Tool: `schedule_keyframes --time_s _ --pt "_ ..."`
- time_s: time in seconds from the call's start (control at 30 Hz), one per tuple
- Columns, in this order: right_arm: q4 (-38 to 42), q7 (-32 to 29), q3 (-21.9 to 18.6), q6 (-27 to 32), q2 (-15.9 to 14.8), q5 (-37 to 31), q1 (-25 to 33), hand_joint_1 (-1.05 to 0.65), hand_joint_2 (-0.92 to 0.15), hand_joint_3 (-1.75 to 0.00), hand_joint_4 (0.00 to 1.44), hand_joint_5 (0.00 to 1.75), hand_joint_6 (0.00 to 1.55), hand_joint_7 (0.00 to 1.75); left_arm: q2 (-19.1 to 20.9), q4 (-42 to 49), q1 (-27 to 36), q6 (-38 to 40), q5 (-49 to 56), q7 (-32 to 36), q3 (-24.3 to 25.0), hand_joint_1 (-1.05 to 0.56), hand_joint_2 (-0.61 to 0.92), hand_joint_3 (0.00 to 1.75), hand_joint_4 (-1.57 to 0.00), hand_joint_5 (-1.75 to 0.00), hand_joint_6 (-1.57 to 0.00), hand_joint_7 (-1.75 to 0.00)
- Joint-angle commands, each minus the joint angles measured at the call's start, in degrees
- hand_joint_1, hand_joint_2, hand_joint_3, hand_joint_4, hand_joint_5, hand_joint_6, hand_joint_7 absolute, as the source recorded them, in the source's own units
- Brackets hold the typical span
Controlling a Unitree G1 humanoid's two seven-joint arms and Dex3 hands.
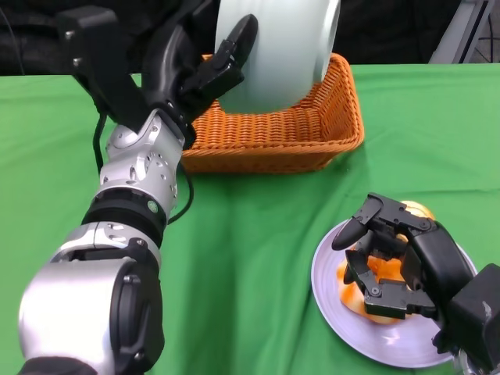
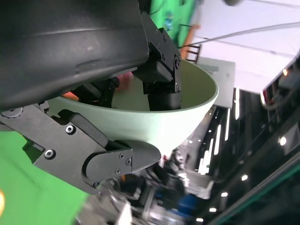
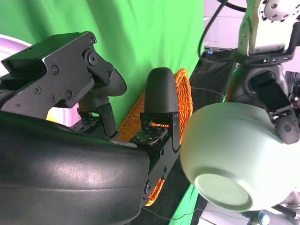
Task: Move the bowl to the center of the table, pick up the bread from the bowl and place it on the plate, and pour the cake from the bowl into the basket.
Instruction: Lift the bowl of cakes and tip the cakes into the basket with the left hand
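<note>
Head view: left robot hand (image 1: 205, 69) grips tilted bowl (image 1: 277, 48), top cropped; right robot hand (image 1: 394, 258) is above bread (image 1: 375, 269).

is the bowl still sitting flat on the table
No, the left hand holds the pale green bowl tipped on its side above the orange basket.

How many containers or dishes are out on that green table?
3. A bowl tipped over the basket in the left hand; the basket at the table's far side; a plate near the front under the right hand.
</note>
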Motion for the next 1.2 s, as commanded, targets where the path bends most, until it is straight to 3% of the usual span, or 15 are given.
schedule_keyframes --time_s 0.03,0.3,0.57,0.7,0.83,0.87,1.03,1.17,1.2 --pt "0.35 0.13 -0.08 -0.99 -0.69 0.09 0.67 0.12 -0.59 -1.12 0.75 1.57 0.64 1.37 -0.51 -0.27 -2.09 2.39 -2.68 -0.97 2.46 -0.15 0.61 1.04 -0.84 -1.75 -0.72 -1.61" --pt "0.10 0.14 -0.10 -1.28 -0.98 0.03 0.94 0.10 -0.58 -1.12 0.75 1.58 0.65 1.37 -1.35 0.04 -2.43 12.88 -9.11 -2.19 8.23 -0.14 0.66 1.07 -0.82 -1.75 -0.65 -1.74" --pt "0.19 -0.05 0.03 -1.88 -0.91 -0.19 0.93 0.10 -0.58 -1.12 0.76 1.57 0.65 1.36 -0.90 0.88 -3.08 22.83 -15.04 -3.27 13.42 -0.16 0.57 1.07 -0.79 -1.75 -0.59 -1.75" --pt "0.63 0.21 -0.01 -2.28 -0.81 0.26 0.77 0.10 -0.57 -1.13 0.76 1.57 0.66 1.36 0.36 1.88 -3.41 28.65 -16.96 -6.74 15.21 -0.25 0.65 0.89 -0.80 -1.75 -0.62 -1.75" --pt "0.86 0.54 -0.02 -2.44 -0.76 0.65 0.79 0.11 -0.57 -1.13 0.76 1.58 0.65 1.36 1.69 2.85 -3.74 33.22 -18.38 -9.35 16.72 -0.30 0.86 0.43 -0.83 -1.75 -0.66 -1.75" --pt "0.90 0.66 -0.04 -2.44 -0.73 0.77 0.79 0.11 -0.57 -1.13 0.76 1.58 0.65 1.36 1.91 3.01 -3.77 34.05 -18.63 -9.84 17.04 -0.31 0.89 0.39 -0.83 -1.75 -0.67 -1.75" --pt "1.10 0.81 -0.13 -2.41 -0.66 0.84 0.82 0.11 -0.58 -1.12 0.75 1.57 0.65 1.36 2.51 2.97 -3.61 34.80 -17.53 -12.91 16.17 -0.32 0.92 0.32 -0.83 -1.75 -0.66 -1.75" --pt "1.73 0.94 -0.16 -3.17 -0.87 0.62 0.56 0.12 -0.58 -1.13 0.77 1.57 0.66 1.36 2.24 1.42 -3.61 30.59 -13.81 -15.91 12.10 -0.27 0.91 0.32 -0.81 -1.75 -0.64 -1.75" --pt "1.90 0.97 -0.18 -3.38 -0.87 0.63 0.49 0.13 -0.58 -1.13 0.77 1.56 0.66 1.35 2.17 1.22 -3.68 30.08 -13.48 -16.43 11.64 -0.26 0.83 0.47 -0.81 -1.75 -0.64 -1.75"
